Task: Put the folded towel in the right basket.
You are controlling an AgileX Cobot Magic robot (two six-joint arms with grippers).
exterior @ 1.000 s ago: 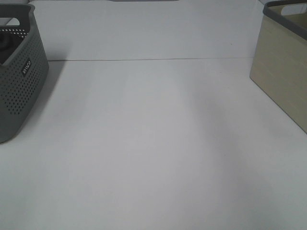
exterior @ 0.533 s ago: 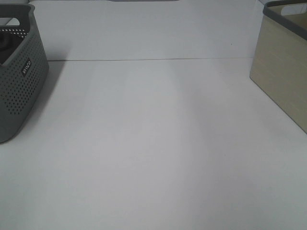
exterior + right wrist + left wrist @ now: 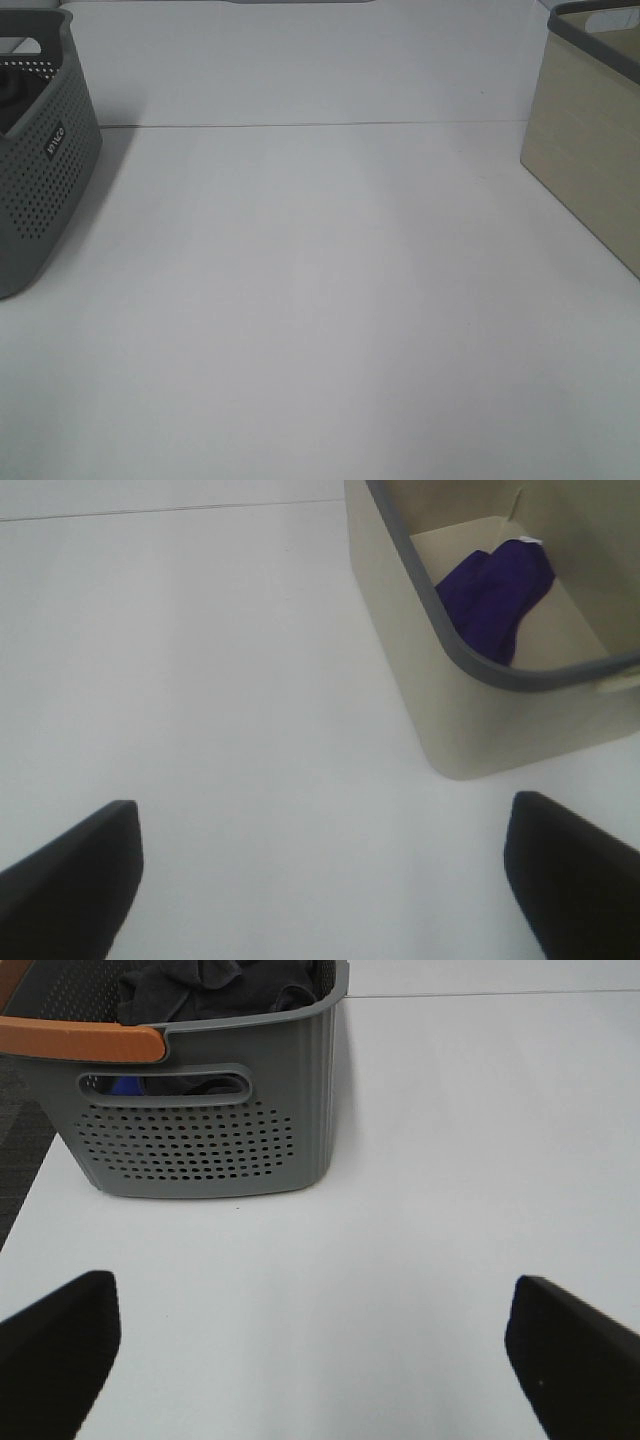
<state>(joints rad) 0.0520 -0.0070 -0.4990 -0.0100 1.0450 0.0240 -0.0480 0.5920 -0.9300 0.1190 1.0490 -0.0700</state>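
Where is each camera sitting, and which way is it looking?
Exterior high: sits up high, looks down on the white table between the gray basket and the beige basket; no robot parts show.
Left wrist: on the left arm, faces the gray basket; left gripper jaws wide apart.
Right wrist: on the right arm, faces the beige basket holding a purple towel; right gripper jaws wide apart.
Shared: each basket appears in the high view and one wrist view.

There are 2 baskets, 1 grey perforated basket (image 3: 40, 170) and 1 beige basket (image 3: 590, 150), plus 1 purple towel (image 3: 497, 592).
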